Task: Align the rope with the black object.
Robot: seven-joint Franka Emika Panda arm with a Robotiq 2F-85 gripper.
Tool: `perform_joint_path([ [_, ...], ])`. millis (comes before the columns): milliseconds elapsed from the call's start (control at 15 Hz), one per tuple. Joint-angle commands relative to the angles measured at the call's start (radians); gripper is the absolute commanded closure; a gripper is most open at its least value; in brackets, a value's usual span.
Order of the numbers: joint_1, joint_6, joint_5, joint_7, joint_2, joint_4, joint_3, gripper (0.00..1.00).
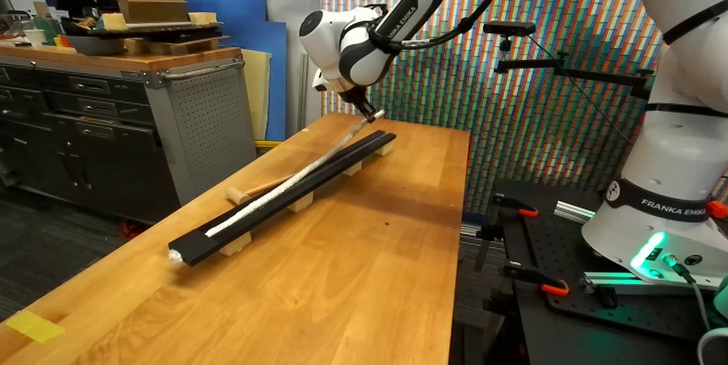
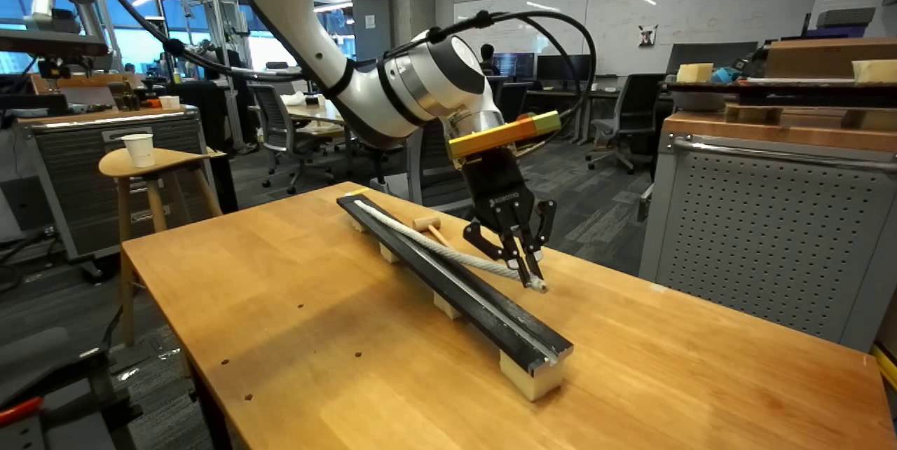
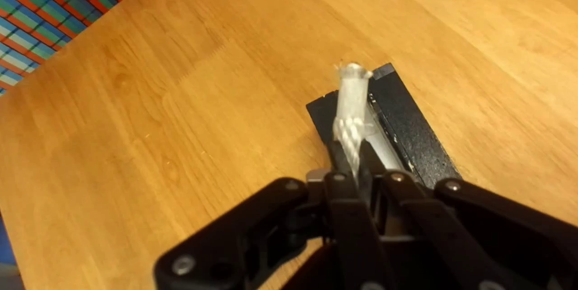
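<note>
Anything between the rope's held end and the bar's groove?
Nothing visible. The gripper holds the rope near one end, raised off the bar; its groove shows alongside in the wrist view. The mallet beside the bar seems outside that path.

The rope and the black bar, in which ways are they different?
The rope is white and braided, the black bar dark and grooved. The rope is thinner than the bar. The rope curves up, held by the gripper; the bar lies straight on pale blocks. Both are long and narrow.
</note>
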Motion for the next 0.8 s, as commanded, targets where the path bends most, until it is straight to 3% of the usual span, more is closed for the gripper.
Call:
perform_joint_path([
  [0,-0.012,0.037,0.012,0.051,0.018,0.000,0.003,0.97],
  [733,-0.039,0.082,0.050,0.108,0.001,-0.043,-0.014,0.97],
])
